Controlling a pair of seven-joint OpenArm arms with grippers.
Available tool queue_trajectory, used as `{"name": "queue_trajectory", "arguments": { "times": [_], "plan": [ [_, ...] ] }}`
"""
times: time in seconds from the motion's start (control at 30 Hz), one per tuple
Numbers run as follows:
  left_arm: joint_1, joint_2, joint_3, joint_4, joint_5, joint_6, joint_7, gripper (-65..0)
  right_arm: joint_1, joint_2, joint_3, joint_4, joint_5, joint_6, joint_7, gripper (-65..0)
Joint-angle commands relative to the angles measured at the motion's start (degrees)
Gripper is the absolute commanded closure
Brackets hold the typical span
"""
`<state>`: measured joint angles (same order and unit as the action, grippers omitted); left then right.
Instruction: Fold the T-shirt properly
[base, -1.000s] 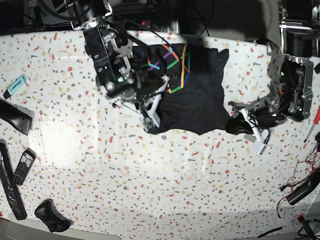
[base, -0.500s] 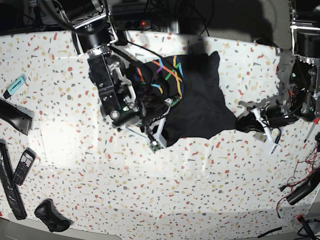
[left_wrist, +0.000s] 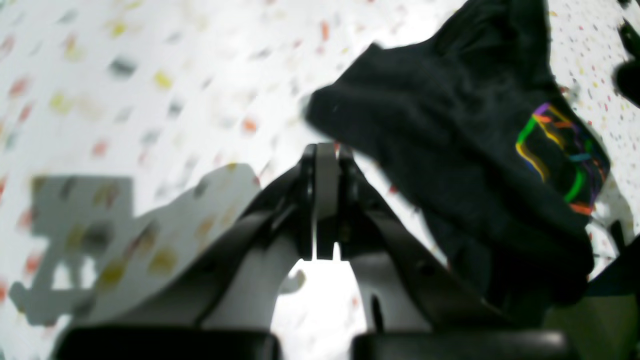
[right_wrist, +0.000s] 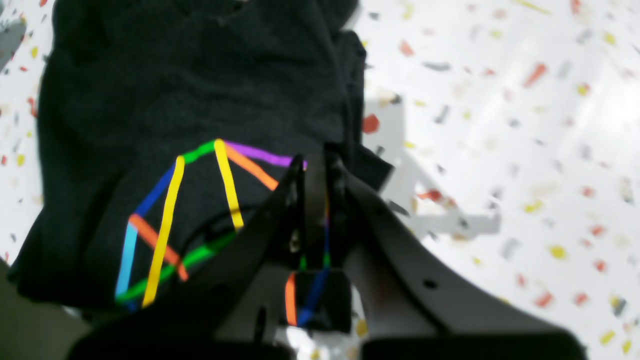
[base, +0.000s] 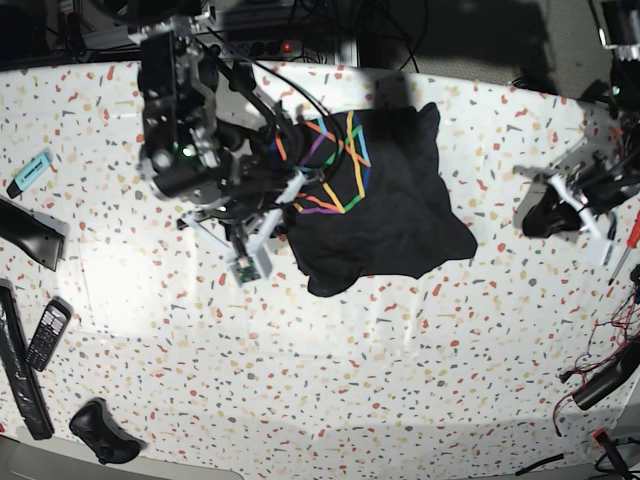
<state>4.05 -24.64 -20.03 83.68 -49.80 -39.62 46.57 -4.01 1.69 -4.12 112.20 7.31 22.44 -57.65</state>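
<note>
Black cloth, the T-shirt (base: 385, 215), is seen bunched in a lump at the upper middle of the speckled table (base: 330, 400), its coloured line print (right_wrist: 200, 215) turned up on the side toward the right gripper (right_wrist: 315, 165). That gripper's jaws are shut on nothing, raised above the cloth, and the left gripper (left_wrist: 322, 155), well apart at the table's edge, appears closed on nothing, though blur leaves this uncertain. With no pinch on the cloth, the lump can't be spread flat.
</note>
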Motion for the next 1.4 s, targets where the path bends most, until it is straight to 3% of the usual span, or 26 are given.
{"name": "queue_trajectory", "arguments": {
  "times": [0.0,0.4,0.5,0.7,0.93,1.03,1.13,1.27,1.37],
  "plan": [
    [0.4,-1.1,-1.7,1.1,-1.1,-0.4,-1.2,0.0,-0.8,-0.1,1.6,2.8,0.2,0.7,0.5,0.0],
    [17.2,0.1,-14.1,1.1,0.2,-0.4,-0.9,0.0,-20.8,4.0,24.1,18.0,1.0,1.6,-2.5,0.0],
    [21.5,0.9,-16.2,1.2,0.2,-0.4,-0.9,0.0,-25.4,4.0,29.6,18.3,5.3,1.8,-3.2,0.0],
    [30.1,1.3,-17.0,3.5,0.2,-0.4,-0.9,0.0,-34.2,3.3,37.1,18.3,11.4,6.3,-3.8,0.0],
    [36.3,7.9,-17.0,3.1,0.9,-0.4,0.7,0.0,-43.0,2.6,38.6,17.9,12.7,6.7,-6.7,0.0],
    [36.9,11.4,-17.0,1.4,6.4,-0.4,-0.4,0.0,-45.5,2.6,38.6,14.9,12.9,6.7,-6.6,0.0],
    [36.6,13.2,-17.0,-2.9,10.4,-0.4,-4.5,0.0,-45.8,2.6,38.6,8.5,12.9,6.7,-6.3,0.0],
    [34.9,13.0,-16.2,-11.8,14.8,-0.4,-14.6,0.0,-44.7,3.0,38.6,-3.5,12.9,6.7,-2.4,0.0],
    [31.1,12.6,-15.5,-19.3,18.2,-0.4,-15.1,0.0,-41.7,4.0,38.6,-13.3,12.9,6.7,-2.1,0.0]
  ]
}}
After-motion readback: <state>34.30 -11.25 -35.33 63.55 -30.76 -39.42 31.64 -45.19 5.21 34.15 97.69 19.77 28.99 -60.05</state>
